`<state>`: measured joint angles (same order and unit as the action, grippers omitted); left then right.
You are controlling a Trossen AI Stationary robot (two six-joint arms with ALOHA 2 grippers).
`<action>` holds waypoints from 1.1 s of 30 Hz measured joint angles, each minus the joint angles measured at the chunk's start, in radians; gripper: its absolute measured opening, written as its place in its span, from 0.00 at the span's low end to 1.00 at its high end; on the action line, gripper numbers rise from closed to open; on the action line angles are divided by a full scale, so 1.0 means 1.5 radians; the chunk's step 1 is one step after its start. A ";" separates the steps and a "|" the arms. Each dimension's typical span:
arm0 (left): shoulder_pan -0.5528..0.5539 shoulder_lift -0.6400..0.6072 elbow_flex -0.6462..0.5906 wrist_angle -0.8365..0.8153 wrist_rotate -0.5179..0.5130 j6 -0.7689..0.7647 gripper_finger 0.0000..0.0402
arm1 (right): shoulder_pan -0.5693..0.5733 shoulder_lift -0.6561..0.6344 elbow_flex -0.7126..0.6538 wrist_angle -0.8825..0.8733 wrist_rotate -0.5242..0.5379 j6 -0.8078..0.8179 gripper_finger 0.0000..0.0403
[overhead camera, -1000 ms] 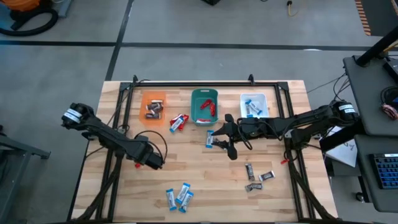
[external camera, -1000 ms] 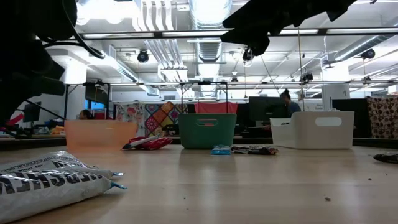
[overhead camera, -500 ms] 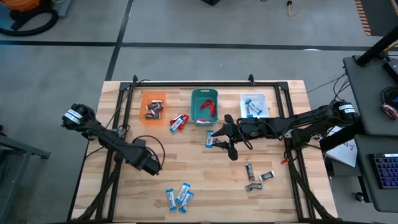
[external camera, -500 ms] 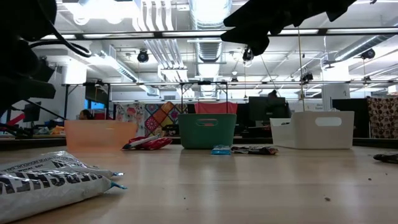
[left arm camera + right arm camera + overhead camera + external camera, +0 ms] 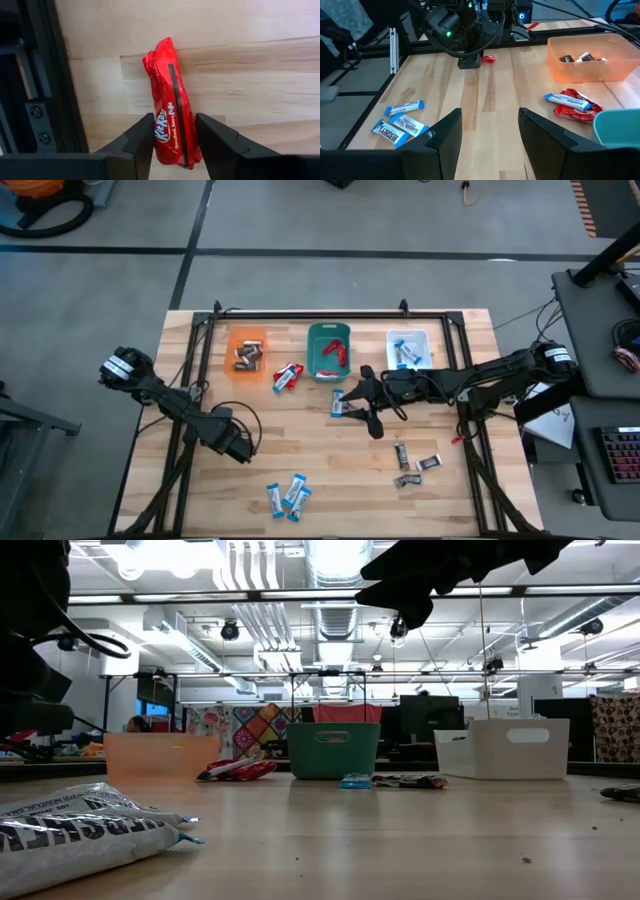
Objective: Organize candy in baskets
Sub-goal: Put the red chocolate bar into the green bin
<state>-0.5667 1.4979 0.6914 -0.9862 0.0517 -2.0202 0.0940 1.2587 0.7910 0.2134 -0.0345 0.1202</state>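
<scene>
1. Left tool point(image 5: 174, 137) is part open around a red candy bar point(image 5: 171, 107), just above the counter point(image 5: 260, 60).
2. Right tool point(image 5: 358, 402) is hovering open, blue-and-white candy point(image 5: 337, 404) beside it.
3. Next, probably: gripping the red bar and carrying it to the teal basket point(image 5: 328, 349), well ahead.

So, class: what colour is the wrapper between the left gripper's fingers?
Red, clearest in the left wrist view: candy, left gripper.

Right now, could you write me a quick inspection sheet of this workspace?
Surface: wooden table, black frame rails.
Job's things: orange basket, teal basket, whitish basket, each holding candy; loose candy in clusters on the table.
Clutter: nothing seen.
Grippers: left gripper part open around a red candy bar at the table's left edge; right gripper open, empty, above mid-table.
Cables: black cable looped by the left arm.
Surroundings: concrete floor, desk to the right.
</scene>
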 joint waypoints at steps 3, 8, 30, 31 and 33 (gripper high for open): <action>0.000 0.000 0.000 0.002 0.000 0.007 0.27 | 0.000 0.000 0.000 0.000 0.000 0.001 0.46; -0.001 -0.001 0.002 0.007 -0.011 0.031 0.13 | 0.000 0.000 0.000 0.000 0.000 0.002 0.46; 0.048 -0.160 0.186 0.329 -0.514 1.041 0.09 | 0.000 -0.038 0.001 -0.070 0.000 0.052 0.46; 0.061 -0.170 0.184 0.360 -0.494 1.100 0.09 | 0.000 -0.041 0.001 -0.073 0.000 0.059 0.46; 0.090 -0.188 0.177 0.409 -0.450 1.193 0.09 | 0.000 -0.043 0.001 -0.076 0.000 0.068 0.46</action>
<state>-0.4321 1.2157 0.9562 -0.3730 -0.6236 -0.2308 0.0940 1.1936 0.7918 0.0991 -0.0344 0.2220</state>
